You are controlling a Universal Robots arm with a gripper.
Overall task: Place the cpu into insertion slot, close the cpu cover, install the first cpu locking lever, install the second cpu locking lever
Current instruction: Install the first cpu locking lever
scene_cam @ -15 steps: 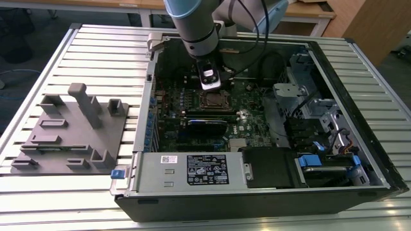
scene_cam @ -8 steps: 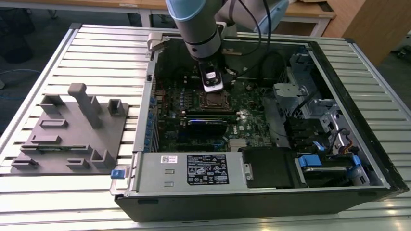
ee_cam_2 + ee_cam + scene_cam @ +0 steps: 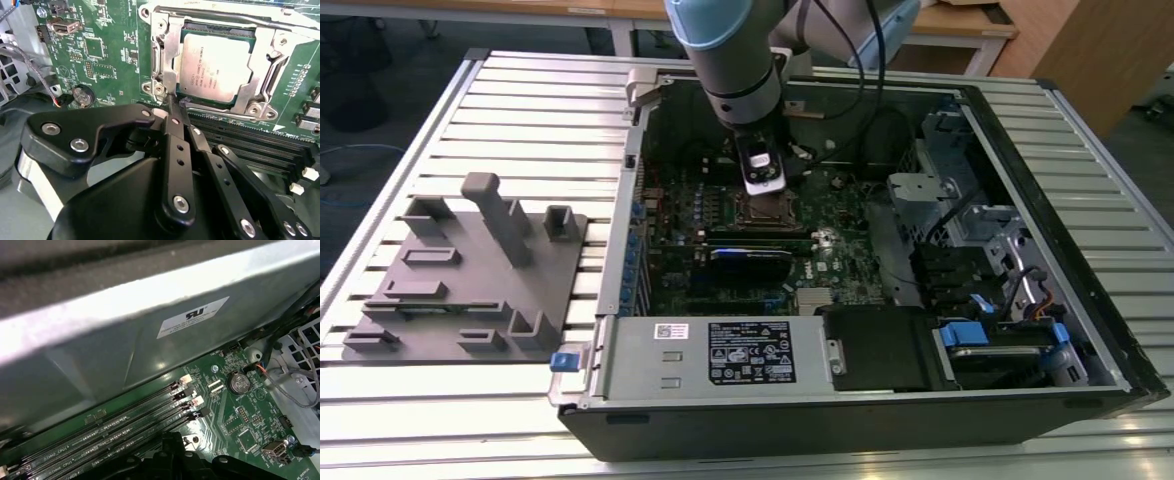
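Note:
The cpu, a pale silvery square, lies in the insertion slot on the green board. The cpu cover, a thin metal frame, lies down flat around the chip. A thin lever rod runs along one side of the socket and a second rod along the opposite side. My gripper is shut, its black fingertips pressed together right at the cover's corner by the second rod. I cannot tell whether they pinch anything. In the exterior view the gripper hangs just above the socket.
Long black memory slots run beside the socket, right under the fingers. A coin battery and loose cables sit nearby. The white-labelled power supply box fills the case's near side. A grey fixture stands outside the case on the exterior view's left.

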